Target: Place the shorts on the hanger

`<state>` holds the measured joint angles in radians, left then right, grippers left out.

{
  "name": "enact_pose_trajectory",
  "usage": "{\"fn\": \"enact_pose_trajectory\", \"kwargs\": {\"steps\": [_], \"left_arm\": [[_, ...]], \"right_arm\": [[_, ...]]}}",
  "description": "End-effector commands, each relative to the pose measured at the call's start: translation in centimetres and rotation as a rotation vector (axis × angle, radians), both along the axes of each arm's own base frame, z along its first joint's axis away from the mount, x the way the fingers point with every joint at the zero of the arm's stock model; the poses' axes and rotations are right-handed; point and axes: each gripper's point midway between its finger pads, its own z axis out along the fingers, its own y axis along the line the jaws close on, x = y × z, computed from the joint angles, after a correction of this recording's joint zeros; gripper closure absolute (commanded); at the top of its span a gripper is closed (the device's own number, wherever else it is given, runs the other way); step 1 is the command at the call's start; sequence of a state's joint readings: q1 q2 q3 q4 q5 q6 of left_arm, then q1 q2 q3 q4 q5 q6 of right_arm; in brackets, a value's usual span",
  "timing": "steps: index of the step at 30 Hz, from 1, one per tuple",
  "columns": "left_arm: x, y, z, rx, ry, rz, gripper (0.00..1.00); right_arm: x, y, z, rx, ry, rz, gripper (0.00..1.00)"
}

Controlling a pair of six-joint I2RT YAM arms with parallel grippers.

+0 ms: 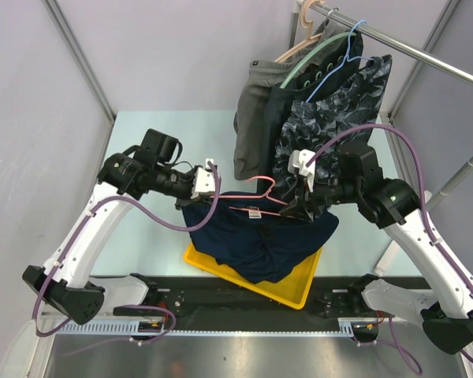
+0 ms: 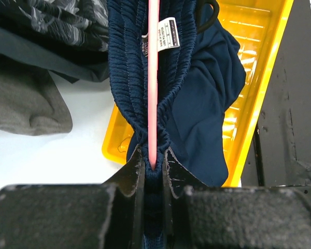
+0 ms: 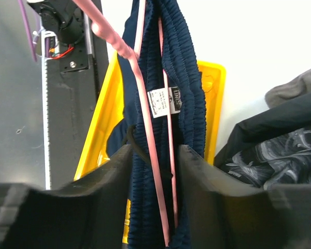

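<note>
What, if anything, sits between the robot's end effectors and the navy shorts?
Nothing visible. The left end effector pinches the shorts at the waistband, together with the hanger bar; the right end effector is closing on the same waistband.

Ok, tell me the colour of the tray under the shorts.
The tray is bright yellow; the left wrist view shows it best.

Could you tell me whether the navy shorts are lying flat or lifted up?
Partly lifted: left claw holds the shorts at the hanger, right claw is closing on them; legs drape onto the yellow tray.
</note>
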<state>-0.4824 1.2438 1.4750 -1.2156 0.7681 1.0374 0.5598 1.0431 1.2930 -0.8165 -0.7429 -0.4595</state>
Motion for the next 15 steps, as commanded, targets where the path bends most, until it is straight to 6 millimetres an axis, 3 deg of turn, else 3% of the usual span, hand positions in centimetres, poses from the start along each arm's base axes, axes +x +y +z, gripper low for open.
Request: {"fn": "enact_pose_trajectory", "kwargs": {"steps": [1,3,8,10,11,15], "left_arm": [[-1.3,-1.6,4.1,-0.15,-0.077,-0.09,1.0],[-1.2,-1.6,4.0,-0.154,-0.075,-0.085,1.0],[-0.9,-1.9,3.8,-0.163,-0.074,-0.077,1.0],[-0.8,-2.1,4.0,-0.177,-0.075,-0.079,1.0],[-0.5,-2.3,4.2,-0.185,-0.075,-0.073,1.0],[0.3,-3.0,5.6,-0.236,-0.076,-0.046,0.96]], "right_arm": [[-1.6,0.0,-0.2,0.009,0.059,0.039,0.62],[-2.2,-0.2,-0.4,0.011,0.074,0.043,0.69],[-3.5,-1.5,-1.8,-0.031,0.102,0.028,0.71],[-3.9,-2.1,-1.9,-0.031,0.104,0.01,0.81],[-4.0,-2.3,-1.9,-0.028,0.112,-0.001,0.98],[-4.0,-3.0,-0.4,0.026,0.114,-0.082,1.0]]}}
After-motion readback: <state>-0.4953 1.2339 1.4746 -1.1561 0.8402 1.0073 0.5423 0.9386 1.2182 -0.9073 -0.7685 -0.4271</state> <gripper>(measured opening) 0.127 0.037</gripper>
